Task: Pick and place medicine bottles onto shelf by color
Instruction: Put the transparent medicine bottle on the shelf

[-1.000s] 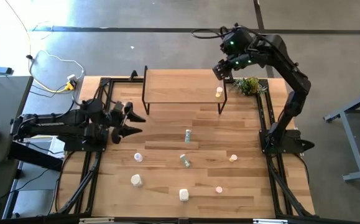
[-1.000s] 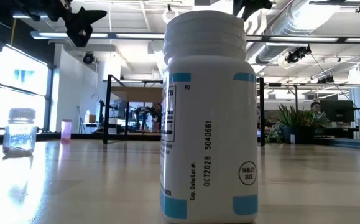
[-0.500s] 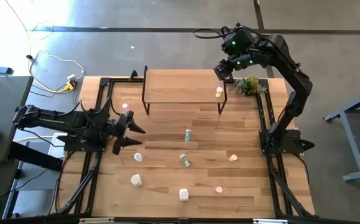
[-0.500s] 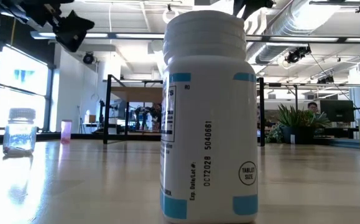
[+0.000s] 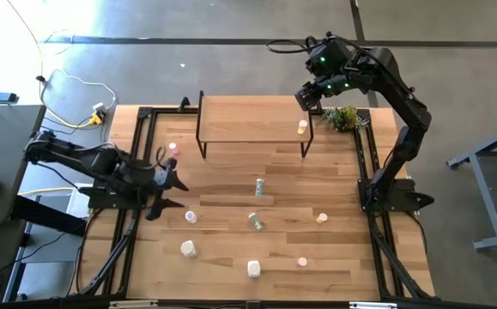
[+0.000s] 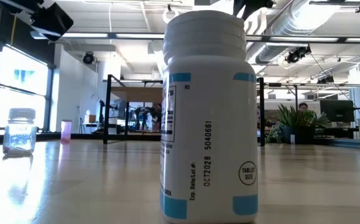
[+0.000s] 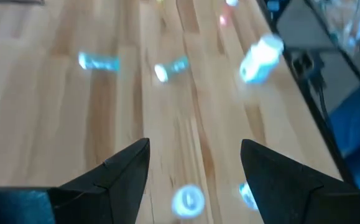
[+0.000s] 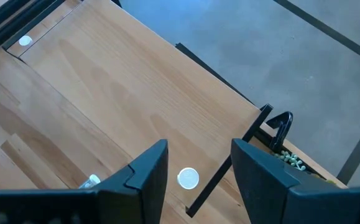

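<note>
Left gripper (image 5: pixel 169 190), fingers spread wide, mid-left above small white bottle (image 5: pixel 190 216); best centred before closing. Right gripper (image 5: pixel 310 96), open and empty, over shelf (image 5: pixel 248 120).

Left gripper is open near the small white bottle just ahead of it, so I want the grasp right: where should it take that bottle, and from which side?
The left gripper looks best coming straight down on the small white bottle, fingers across its round sides below the cap. It stands upright with bare table around it, so a top-down pinch looks unobstructed.
</note>
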`<state>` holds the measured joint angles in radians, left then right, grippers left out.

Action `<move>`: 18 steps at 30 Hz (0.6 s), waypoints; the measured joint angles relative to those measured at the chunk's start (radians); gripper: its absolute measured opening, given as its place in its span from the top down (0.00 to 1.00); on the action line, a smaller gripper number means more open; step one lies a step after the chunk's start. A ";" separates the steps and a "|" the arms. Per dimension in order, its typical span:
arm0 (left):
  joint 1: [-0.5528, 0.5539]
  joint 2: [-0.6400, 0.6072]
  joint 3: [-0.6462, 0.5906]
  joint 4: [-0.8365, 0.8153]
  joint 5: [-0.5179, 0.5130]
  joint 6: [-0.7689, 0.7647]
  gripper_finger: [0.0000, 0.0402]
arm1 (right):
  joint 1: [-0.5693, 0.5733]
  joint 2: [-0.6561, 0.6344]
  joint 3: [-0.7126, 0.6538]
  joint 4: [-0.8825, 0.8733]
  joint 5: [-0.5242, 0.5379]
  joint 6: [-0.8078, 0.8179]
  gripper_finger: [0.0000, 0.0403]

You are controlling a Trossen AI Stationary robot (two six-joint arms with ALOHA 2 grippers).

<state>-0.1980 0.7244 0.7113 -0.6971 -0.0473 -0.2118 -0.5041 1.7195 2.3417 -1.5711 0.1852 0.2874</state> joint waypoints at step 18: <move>-0.140 0.312 0.000 -0.055 -0.082 0.120 0.40 | 0.000 0.001 -0.001 0.000 0.000 0.000 0.59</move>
<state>-0.3376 1.0364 0.7109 -0.7517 -0.1296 -0.0923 -0.5044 1.7203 2.3409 -1.5711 0.1848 0.2871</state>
